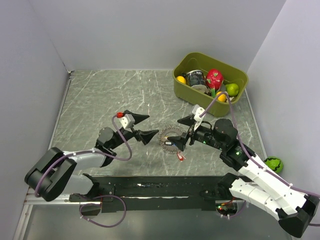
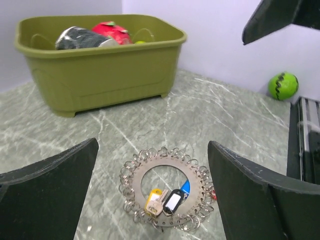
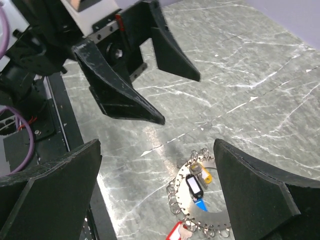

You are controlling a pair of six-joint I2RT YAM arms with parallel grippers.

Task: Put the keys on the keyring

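The keyring [image 2: 131, 176] is a flat metal ring edged with several small wire loops, lying on the marble table [image 1: 100, 100] between both arms. It also shows from above as the keyring [image 1: 169, 135] and in the right wrist view as the keyring [image 3: 212, 220]. Two keys rest on its near rim: a yellow-capped key [image 2: 153, 199] and a black-capped key [image 2: 173, 200]. Whether they are threaded on, I cannot tell. Blue [image 2: 185, 187] and red [image 3: 176, 233] tags sit beside them. My left gripper [image 2: 152, 144] hovers open just left of the ring, holding nothing. My right gripper [image 3: 156, 142] hovers open over its right side.
An olive bin [image 1: 191, 96] with fruit and a dark can stands at the back right. A green ball [image 1: 273, 164] lies off the table's right edge. A black rail [image 1: 150, 186] runs along the near edge. The two grippers' fingertips point at each other, close together.
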